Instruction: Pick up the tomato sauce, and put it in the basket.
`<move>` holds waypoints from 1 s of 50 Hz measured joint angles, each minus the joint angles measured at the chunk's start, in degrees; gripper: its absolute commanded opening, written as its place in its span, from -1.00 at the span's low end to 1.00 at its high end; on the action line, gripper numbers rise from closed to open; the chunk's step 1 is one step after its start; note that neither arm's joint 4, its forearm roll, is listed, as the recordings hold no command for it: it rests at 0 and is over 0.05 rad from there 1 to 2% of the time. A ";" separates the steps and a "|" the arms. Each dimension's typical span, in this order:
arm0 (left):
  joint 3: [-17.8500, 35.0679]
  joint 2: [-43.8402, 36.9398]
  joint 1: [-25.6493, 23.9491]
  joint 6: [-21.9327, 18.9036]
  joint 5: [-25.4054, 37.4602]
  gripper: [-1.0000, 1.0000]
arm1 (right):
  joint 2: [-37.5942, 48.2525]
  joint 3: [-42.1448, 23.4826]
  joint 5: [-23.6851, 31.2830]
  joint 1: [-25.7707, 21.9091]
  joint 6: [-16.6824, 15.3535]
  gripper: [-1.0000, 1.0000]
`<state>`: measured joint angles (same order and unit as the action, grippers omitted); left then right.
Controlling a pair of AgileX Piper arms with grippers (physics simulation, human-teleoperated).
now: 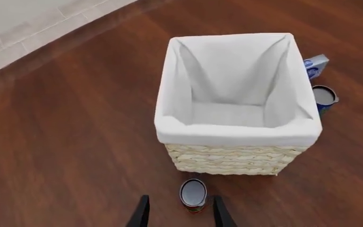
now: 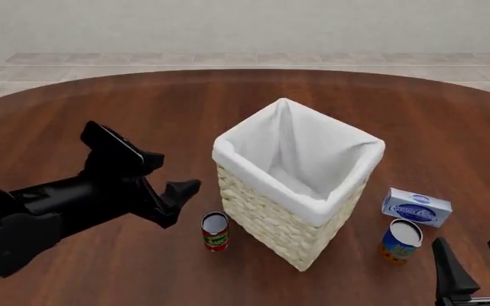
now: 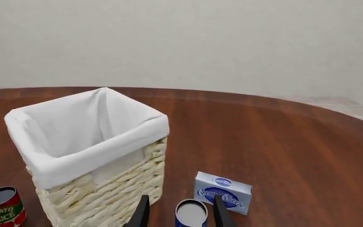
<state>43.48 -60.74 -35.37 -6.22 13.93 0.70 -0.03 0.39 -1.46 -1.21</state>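
The tomato sauce (image 2: 215, 231) is a small red-labelled can with a silvery top, standing upright on the table close to the near-left side of the basket (image 2: 272, 217). The basket is tall pale wicker with a white lining and looks empty inside. My left gripper (image 2: 175, 203) hovers open just left of the can and above it; in the left wrist view the tomato sauce (image 1: 193, 194) lies just ahead of the open left gripper (image 1: 181, 215), with the basket (image 1: 232, 158) behind it. My right gripper (image 2: 476, 264) stands open at the near right, holding nothing.
A blue-labelled can (image 2: 400, 241) with an orange base stands right of the basket, and a pale blue-white box (image 2: 416, 207) lies just behind it. Both sit in front of my right gripper (image 3: 181, 215). The round wooden table (image 2: 100, 108) ends at a pale floor beyond.
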 measured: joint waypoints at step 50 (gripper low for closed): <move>-3.04 -14.85 -2.94 1.83 -10.15 1.00 | -0.48 0.00 0.44 -0.33 0.12 1.00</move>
<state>40.44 -75.58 -38.31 -4.39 3.78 0.22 -0.03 0.83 -1.79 -1.08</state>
